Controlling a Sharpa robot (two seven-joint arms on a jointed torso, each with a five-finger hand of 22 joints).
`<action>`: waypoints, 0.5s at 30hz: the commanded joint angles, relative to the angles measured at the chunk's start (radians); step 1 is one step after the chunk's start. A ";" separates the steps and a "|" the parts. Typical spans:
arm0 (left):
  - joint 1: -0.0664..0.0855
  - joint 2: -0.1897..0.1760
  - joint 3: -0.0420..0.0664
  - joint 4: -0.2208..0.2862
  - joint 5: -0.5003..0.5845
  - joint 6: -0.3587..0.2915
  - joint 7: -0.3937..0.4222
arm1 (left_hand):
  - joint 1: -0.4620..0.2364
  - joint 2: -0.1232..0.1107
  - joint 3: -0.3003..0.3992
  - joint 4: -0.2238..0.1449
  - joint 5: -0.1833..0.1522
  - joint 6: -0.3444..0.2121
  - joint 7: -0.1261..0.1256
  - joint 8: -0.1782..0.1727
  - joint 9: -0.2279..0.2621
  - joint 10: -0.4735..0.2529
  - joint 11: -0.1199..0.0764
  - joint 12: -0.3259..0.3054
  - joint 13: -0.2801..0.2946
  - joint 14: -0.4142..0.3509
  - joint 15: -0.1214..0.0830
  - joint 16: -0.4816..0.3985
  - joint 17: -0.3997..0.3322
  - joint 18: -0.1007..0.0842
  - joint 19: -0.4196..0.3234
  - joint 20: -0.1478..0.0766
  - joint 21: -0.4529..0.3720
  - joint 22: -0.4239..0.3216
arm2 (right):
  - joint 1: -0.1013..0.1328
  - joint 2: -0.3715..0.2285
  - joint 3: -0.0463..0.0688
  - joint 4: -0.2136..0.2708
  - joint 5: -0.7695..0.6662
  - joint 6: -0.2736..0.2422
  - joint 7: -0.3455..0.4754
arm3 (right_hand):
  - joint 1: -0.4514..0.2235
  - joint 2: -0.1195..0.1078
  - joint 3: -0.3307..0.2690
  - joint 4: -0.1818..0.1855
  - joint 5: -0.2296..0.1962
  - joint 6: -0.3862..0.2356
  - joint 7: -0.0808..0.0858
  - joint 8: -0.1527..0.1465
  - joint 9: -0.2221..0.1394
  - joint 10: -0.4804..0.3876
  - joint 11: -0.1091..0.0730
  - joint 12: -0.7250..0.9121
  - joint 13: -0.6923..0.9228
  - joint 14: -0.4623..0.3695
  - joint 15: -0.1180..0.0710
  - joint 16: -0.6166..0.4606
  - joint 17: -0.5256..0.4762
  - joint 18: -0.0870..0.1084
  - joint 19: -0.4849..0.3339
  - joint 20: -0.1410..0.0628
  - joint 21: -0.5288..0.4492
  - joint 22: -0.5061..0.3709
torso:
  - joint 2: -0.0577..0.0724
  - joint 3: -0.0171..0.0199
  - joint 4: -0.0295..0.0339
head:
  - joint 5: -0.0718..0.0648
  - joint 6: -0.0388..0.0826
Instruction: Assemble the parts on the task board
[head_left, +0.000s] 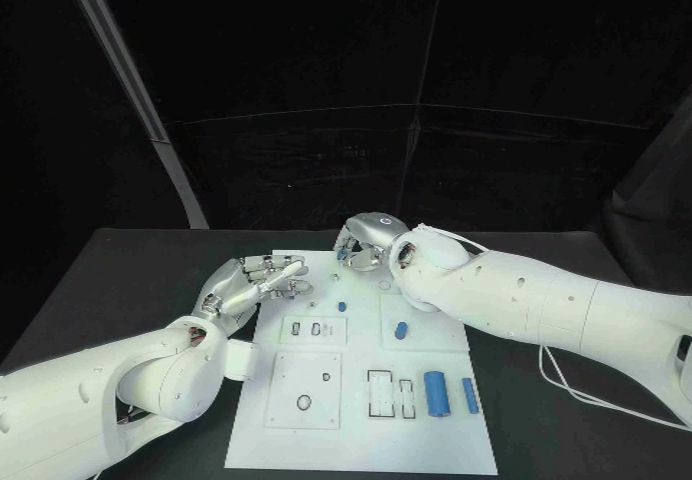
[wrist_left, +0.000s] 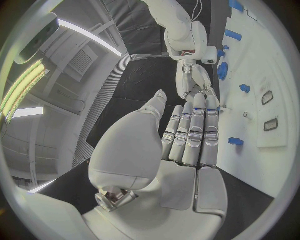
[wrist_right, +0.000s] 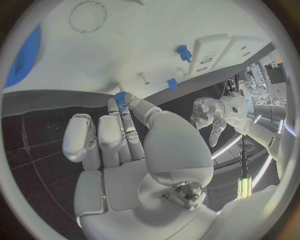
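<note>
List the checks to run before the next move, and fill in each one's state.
1. Part in grasp: ok. The right hand pinches a small blue part at its fingertips.
2. Left hand free: ok. Its fingers are stretched out and hold nothing.
3. Hands clear of each other: ok, though close. The head view shows a gap between them.
4. Task board steadied: no. The left hand's fingertips are over its far left corner, but well above it.
5. Slot for the pinched part: cannot tell.
6. Remaining parts undisturbed: ok. The blue cylinder and blue bar lie side by side on the board.
</note>
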 joint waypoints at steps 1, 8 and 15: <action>0.002 0.000 0.001 0.002 -0.006 0.005 -0.002 | -0.005 0.006 0.000 -0.006 0.006 0.004 0.005 -0.005 -0.002 -0.001 0.007 -0.006 -0.001 0.002 0.004 -0.006 0.000 0.006 0.007 -0.001 -0.005 -0.001 | -0.001 -0.001 -0.001 0.002 -0.015 0.020 -0.015 | 0.000 -0.009 0.004 0.003 0.002 -0.004 0.003 -0.005 0.001 -0.008 -0.002 -0.004 0.000 0.011 0.008 0.005 -0.001 -0.014 0.000 0.005 0.005 -0.001 | 0.001 -0.0008 -0.0019 | 0.000 -0.004; 0.002 0.001 0.001 -0.001 -0.006 0.005 -0.004 | -0.005 0.006 0.000 -0.006 0.006 0.004 0.005 -0.005 -0.002 -0.001 0.007 -0.006 -0.001 0.002 0.004 -0.006 0.000 0.006 0.007 -0.001 -0.005 -0.001 | -0.001 -0.004 -0.001 0.012 -0.010 0.029 -0.013 | -0.003 -0.013 0.003 0.006 0.001 -0.004 0.002 -0.005 0.001 -0.008 -0.002 -0.004 0.000 0.010 0.008 0.005 -0.003 -0.014 -0.001 0.006 0.004 -0.002 | 0.001 0.0005 -0.0011 | 0.000 -0.009; 0.003 0.000 0.001 -0.001 -0.006 0.005 -0.009 | -0.006 0.008 0.000 -0.007 0.006 0.005 0.005 -0.005 -0.002 -0.001 0.007 -0.007 -0.001 0.002 0.004 -0.007 0.001 0.006 0.007 -0.001 -0.005 -0.002 | -0.001 -0.011 -0.001 0.021 -0.009 0.029 -0.016 | -0.006 -0.016 0.003 0.010 0.001 -0.003 0.001 -0.004 0.002 -0.006 -0.003 -0.002 0.001 0.009 0.008 0.004 -0.005 -0.014 -0.002 0.006 0.005 -0.002 | 0.000 -0.0009 -0.0022 | 0.000 -0.013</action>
